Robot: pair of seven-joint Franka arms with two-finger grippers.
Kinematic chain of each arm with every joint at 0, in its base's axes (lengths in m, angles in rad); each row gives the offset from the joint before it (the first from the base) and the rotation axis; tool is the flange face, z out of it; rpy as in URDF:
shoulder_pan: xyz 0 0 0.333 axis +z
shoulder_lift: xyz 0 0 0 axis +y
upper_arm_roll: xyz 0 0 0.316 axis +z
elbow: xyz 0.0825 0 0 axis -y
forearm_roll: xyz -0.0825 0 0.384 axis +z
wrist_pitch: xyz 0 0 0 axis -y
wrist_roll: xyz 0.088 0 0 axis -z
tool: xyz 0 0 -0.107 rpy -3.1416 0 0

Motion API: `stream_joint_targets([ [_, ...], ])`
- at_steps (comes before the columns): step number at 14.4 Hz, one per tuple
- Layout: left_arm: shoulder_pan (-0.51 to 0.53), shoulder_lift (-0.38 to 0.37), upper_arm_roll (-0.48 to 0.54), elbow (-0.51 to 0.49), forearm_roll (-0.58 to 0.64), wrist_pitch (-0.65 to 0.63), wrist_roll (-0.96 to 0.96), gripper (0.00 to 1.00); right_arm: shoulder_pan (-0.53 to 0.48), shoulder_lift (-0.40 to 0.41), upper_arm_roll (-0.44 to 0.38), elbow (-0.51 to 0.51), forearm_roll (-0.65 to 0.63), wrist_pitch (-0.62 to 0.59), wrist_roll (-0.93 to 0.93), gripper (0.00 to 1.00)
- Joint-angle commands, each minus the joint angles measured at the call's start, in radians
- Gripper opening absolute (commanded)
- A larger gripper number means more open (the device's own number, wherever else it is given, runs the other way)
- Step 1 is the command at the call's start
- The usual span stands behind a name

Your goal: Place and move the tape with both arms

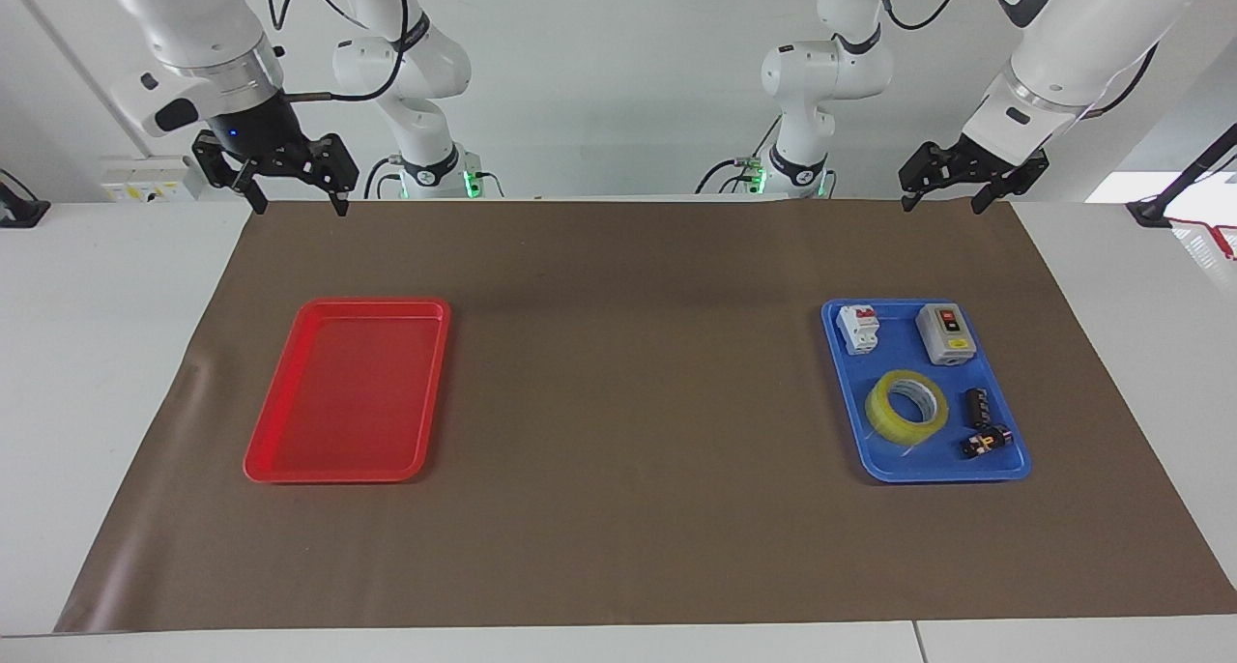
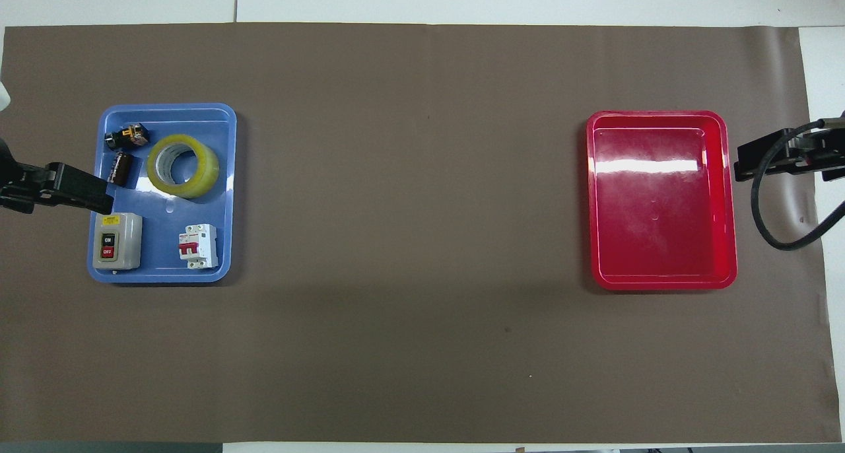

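Item: roll of yellow packing tape (image 1: 906, 407), translucent, white inner core. It lay flat in the blue tray (image 1: 1005, 470), ring side up, touching neither gripper. All places below were reckoned from that blue tray.

Blue tray: it sat on the brown mat (image 1: 628, 402) toward the left arm's end of the table. Contents besides the tape:
- Grey switch box (image 1: 945, 333) with red and black buttons, in the corner of the tray nearest the robots, on the side toward the table's end.
- White circuit breaker (image 1: 858, 329) with a red lever, beside the switch box, also on the tray's edge nearest the robots.
- Dark cylindrical part (image 1: 976, 407), just beside the tape, on the side toward the table's end.
- Small black and orange part (image 1: 986, 442), in the tray corner farthest from the robots.
The tape lay farther from the robots than the switch box and the breaker.

Red tray (image 1: 343, 465): well apart from the blue tray, toward the right arm's end of the table, on the same mat. Nothing lay in it.

Left gripper (image 1: 957, 204): raised over the blue tray, fingers spread apart, nothing between them.

Right gripper (image 1: 295, 207): raised over the mat, near the red tray's end of the table, fingers likewise spread apart and empty. This arm waited.
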Motion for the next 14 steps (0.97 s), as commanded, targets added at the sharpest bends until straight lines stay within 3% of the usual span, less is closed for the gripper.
stream_joint_targets([
  [1,0.026,0.008,0.008,-0.025,0.016,0.1,0.008,1.0,-0.01,-0.005,0.002,-0.001,0.014,-0.014,-0.029,1.0],
  [7,0.129,0.215,0.008,-0.037,0.059,0.376,0.017,1.0,-0.01,-0.005,0.002,-0.001,0.014,-0.014,-0.03,1.0],
  [14,0.147,0.266,0.005,-0.367,0.062,0.795,0.012,1.0,-0.012,-0.005,0.002,-0.001,0.014,-0.014,-0.029,1.0],
])
